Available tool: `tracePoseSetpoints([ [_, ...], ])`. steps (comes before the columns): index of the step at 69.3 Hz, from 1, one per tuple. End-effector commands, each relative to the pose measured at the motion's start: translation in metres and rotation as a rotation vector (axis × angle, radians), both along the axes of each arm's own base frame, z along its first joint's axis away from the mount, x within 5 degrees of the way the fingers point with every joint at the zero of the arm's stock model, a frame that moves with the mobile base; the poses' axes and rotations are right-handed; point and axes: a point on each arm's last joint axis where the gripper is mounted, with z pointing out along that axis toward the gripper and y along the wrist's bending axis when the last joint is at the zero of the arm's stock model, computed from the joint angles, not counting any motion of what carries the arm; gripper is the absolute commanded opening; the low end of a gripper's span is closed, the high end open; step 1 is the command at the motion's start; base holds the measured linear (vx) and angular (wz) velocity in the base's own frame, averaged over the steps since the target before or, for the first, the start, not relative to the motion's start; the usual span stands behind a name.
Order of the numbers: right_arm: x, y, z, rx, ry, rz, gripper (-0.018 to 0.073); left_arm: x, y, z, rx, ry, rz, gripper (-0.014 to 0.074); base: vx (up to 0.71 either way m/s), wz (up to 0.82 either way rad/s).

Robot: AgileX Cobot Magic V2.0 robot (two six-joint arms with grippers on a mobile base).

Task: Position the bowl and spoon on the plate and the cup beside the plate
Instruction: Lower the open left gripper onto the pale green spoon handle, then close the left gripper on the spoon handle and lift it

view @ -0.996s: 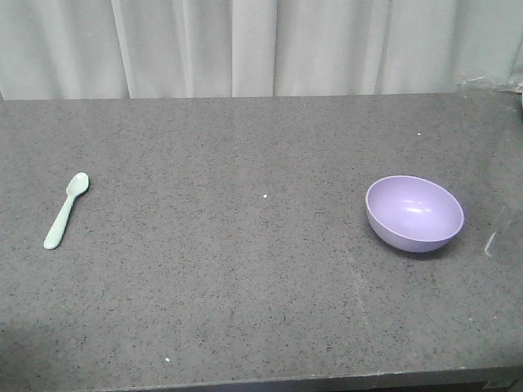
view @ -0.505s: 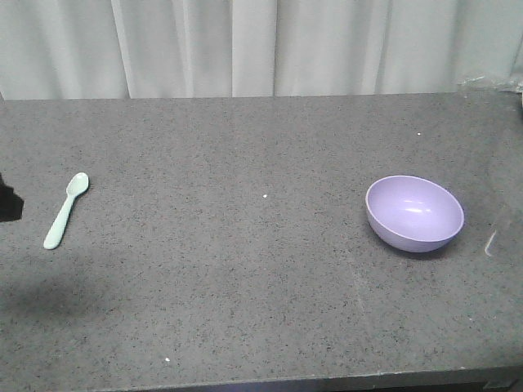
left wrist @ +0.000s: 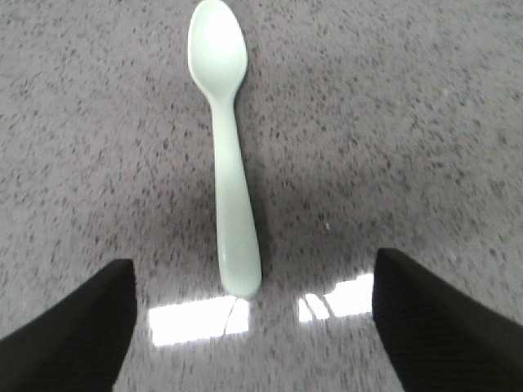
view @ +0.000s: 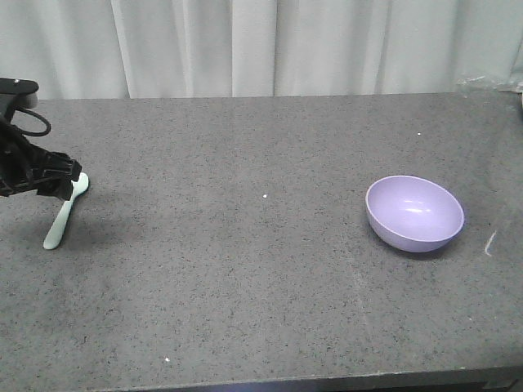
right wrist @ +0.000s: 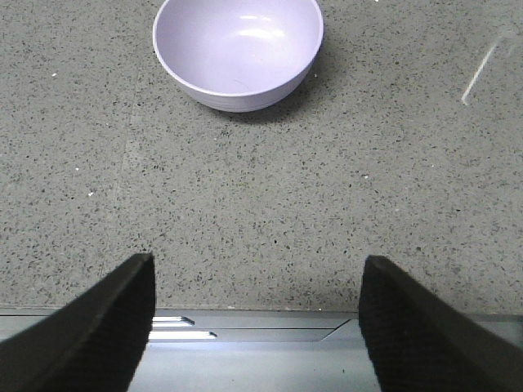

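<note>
The mint-green spoon (view: 64, 214) lies flat at the table's left, scoop pointing away. My left gripper (view: 55, 184) hovers over its scoop end. In the left wrist view the spoon (left wrist: 225, 163) lies lengthwise ahead of the left gripper (left wrist: 253, 327), which is open, with the handle tip just short of the gap between the black fingers (left wrist: 73, 327). The lavender bowl (view: 414, 212) sits upright and empty at the right. My right gripper (right wrist: 255, 327) is open over the table's front edge, with the bowl (right wrist: 237, 49) well ahead of it. The plate and the cup are out of view.
The dark speckled table (view: 261, 278) runs the full width, with a white curtain (view: 261, 45) behind it. A white scratch mark (view: 490, 242) lies right of the bowl. The front edge of the table (right wrist: 261, 314) shows under the right gripper.
The left arm has come into view from the left edge and moved over the spoon's scoop end. Spoon and bowl have not moved.
</note>
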Motion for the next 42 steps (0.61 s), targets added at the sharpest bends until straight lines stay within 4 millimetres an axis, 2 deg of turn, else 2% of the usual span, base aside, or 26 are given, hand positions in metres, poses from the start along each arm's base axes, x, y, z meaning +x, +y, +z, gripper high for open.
tracePoseSetpoints([
  [1, 0.005, 0.000, 0.013, 0.009, -0.084, -0.006, 0.0517, 0.015, 0.000, 0.018, -0.012, -0.123, 0.012, 0.0556, 0.00, 0.00],
  [20, 0.005, 0.000, 0.013, 0.010, -0.087, -0.005, 0.0517, 0.044, -0.001, -0.014, -0.009, -0.073, 0.011, 0.0556, 0.00, 0.00],
  [31, 0.005, 0.000, 0.014, 0.010, -0.095, -0.006, 0.0517, 0.053, -0.002, -0.033, -0.007, -0.044, 0.011, 0.0556, 0.00, 0.00],
  [42, 0.005, 0.000, 0.014, 0.011, -0.098, -0.006, 0.0517, 0.059, -0.002, -0.043, -0.009, -0.047, 0.012, 0.0556, 0.00, 0.00],
])
